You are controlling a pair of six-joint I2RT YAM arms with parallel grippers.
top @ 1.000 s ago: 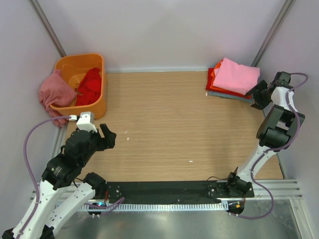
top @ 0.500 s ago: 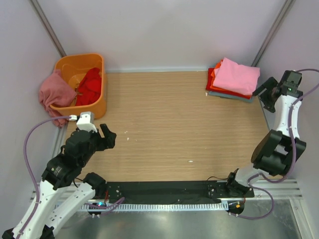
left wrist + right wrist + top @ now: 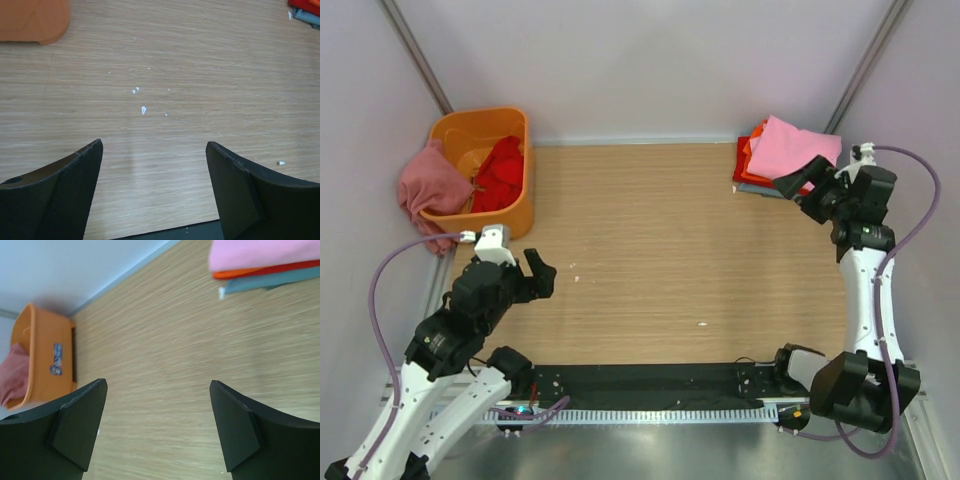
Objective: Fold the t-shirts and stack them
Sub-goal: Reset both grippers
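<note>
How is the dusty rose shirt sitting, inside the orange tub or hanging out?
Hanging out. In the top view the dusty rose shirt drapes over the left rim of the orange tub, mostly outside it.

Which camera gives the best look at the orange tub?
The top external view: the whole orange tub shows from above. The right wrist view shows its outer wall far off; the left wrist catches only a corner.

Four stacked t-shirts (image 3: pixel 790 155), one red t-shirt (image 3: pixel 501 172), one rose t-shirt (image 3: pixel 428 185), one orange tub (image 3: pixel 480 115)
</note>
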